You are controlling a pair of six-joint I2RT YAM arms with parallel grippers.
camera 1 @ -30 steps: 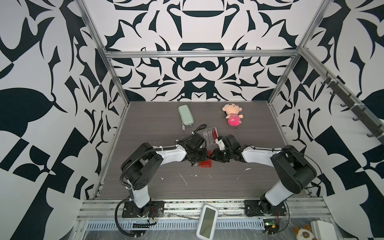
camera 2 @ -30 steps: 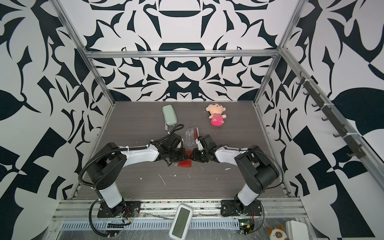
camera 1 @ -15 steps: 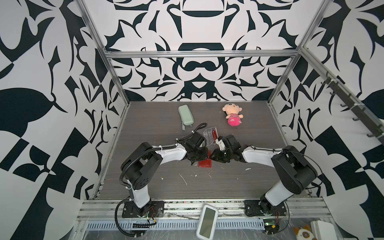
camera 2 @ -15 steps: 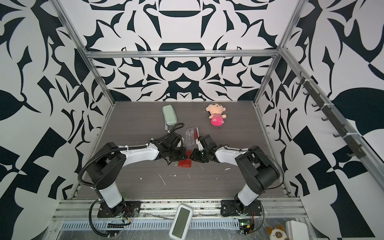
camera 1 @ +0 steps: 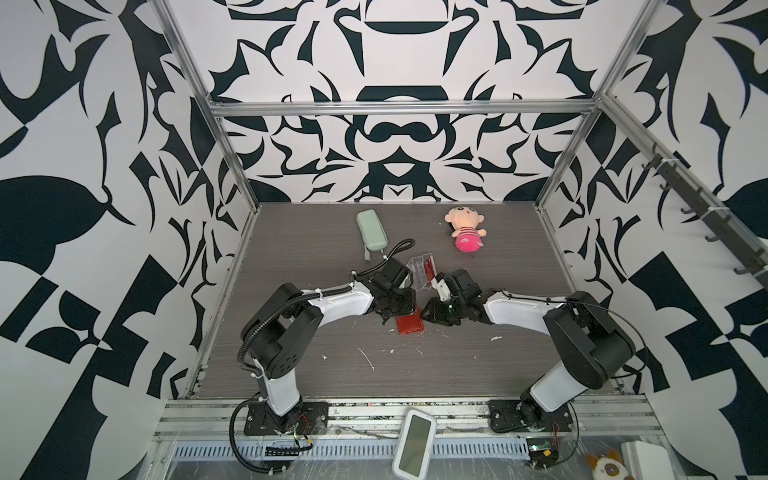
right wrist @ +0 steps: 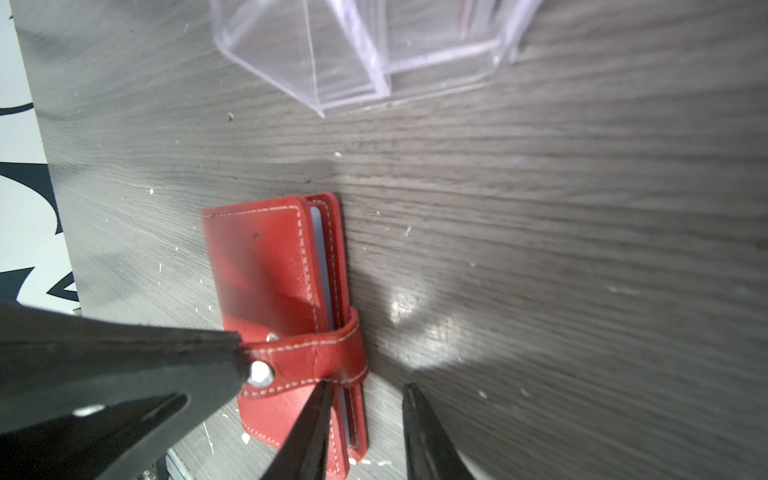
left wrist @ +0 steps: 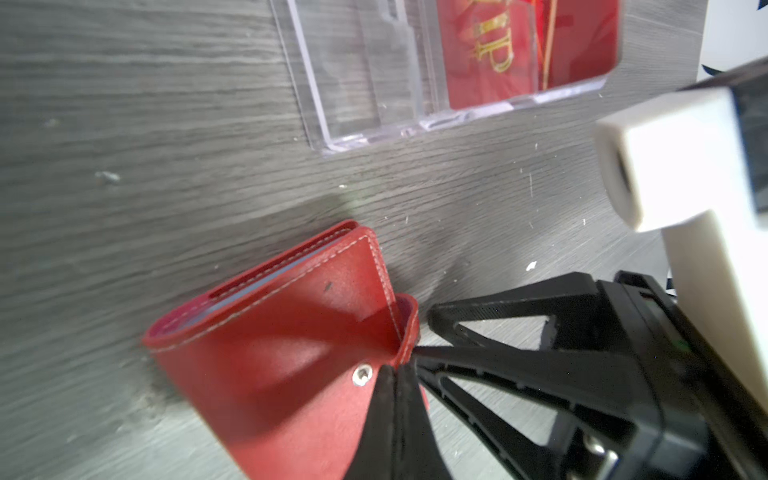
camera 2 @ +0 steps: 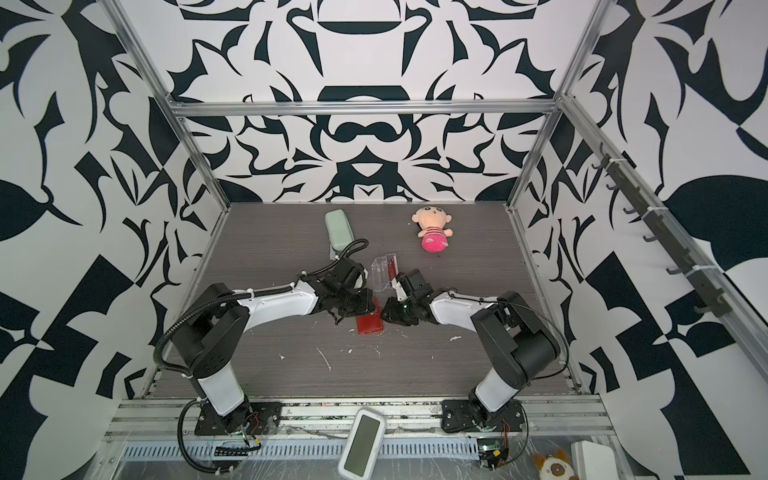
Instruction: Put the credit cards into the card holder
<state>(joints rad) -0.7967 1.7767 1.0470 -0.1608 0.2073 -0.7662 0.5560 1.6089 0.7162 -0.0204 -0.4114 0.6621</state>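
The red card holder (camera 1: 409, 325) (camera 2: 370, 325) lies closed on the table between both grippers. My left gripper (left wrist: 395, 370) (camera 1: 388, 316) is shut, its fingertips pinching the end of the snap tab (right wrist: 299, 357) beside the metal snap. My right gripper (right wrist: 369, 386) (camera 1: 426, 313) is open: one finger rests over the holder's cover, the other stands on the table past its open edge. A pale card edge (right wrist: 318, 249) shows between the sleeves. A red credit card with gold "VIP" lettering (left wrist: 528, 45) sits in the clear box.
The clear acrylic box (camera 1: 417, 274) (right wrist: 353, 50) stands just behind the grippers. Farther back lie a pale green case (camera 1: 371, 235) and a pink doll (camera 1: 465, 232). A white device (camera 1: 414, 446) rests on the front rail. White scraps dot the table.
My left gripper has closed at the holder's snap tab. Both arms and the holder have barely shifted.
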